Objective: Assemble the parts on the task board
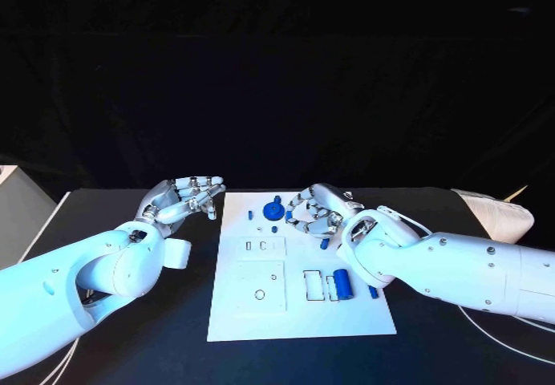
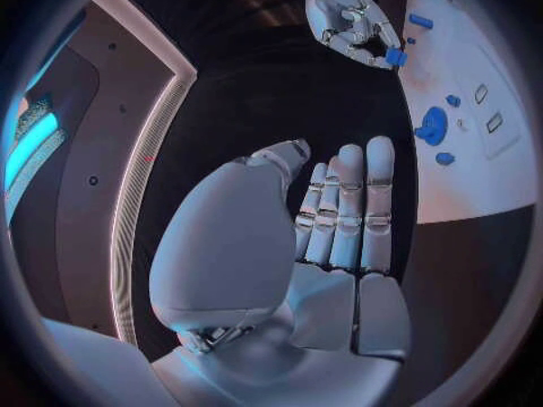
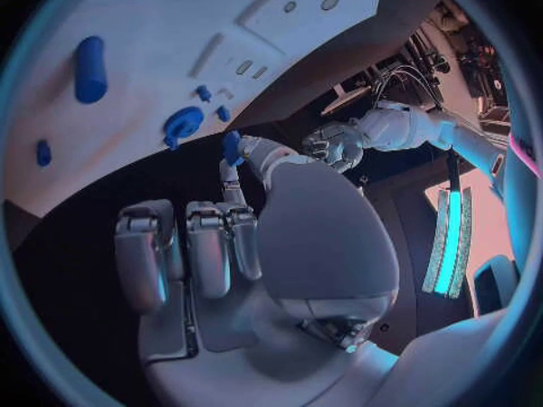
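I have the black surface [image 1: 139, 337] in front of me, with the white task board [image 1: 249, 321] lying flat in its middle.

My right arm [image 1: 463, 269] reaches in over the board's right side, and my left arm [image 1: 81, 281] sits just off the board's left edge.

My left hand [image 1: 185, 199] hovers above the dark surface beside the board's upper left corner. In the left wrist view its fingers [image 2: 351, 208] are stretched out straight and side by side with nothing in them, so I read it as empty and spread.

My right hand [image 1: 314, 210] is over the upper right part of the board with its fingers curled inward. In the right wrist view a small blue part [image 3: 231, 145] sits pinched at the fingertips; the left wrist view shows the same blue piece at that hand's fingertips.

On the board, a round blue knob part [image 1: 273, 211] stands near the top edge, just left of my right hand. A blue cylinder part [image 1: 342, 282] lies in the lower right area beside rectangular slots [image 1: 313, 285]. A small blue peg [image 1: 374, 292] lies close to the board's right edge, below my right forearm. Another tiny blue piece [image 1: 251, 214] sits left of the knob.
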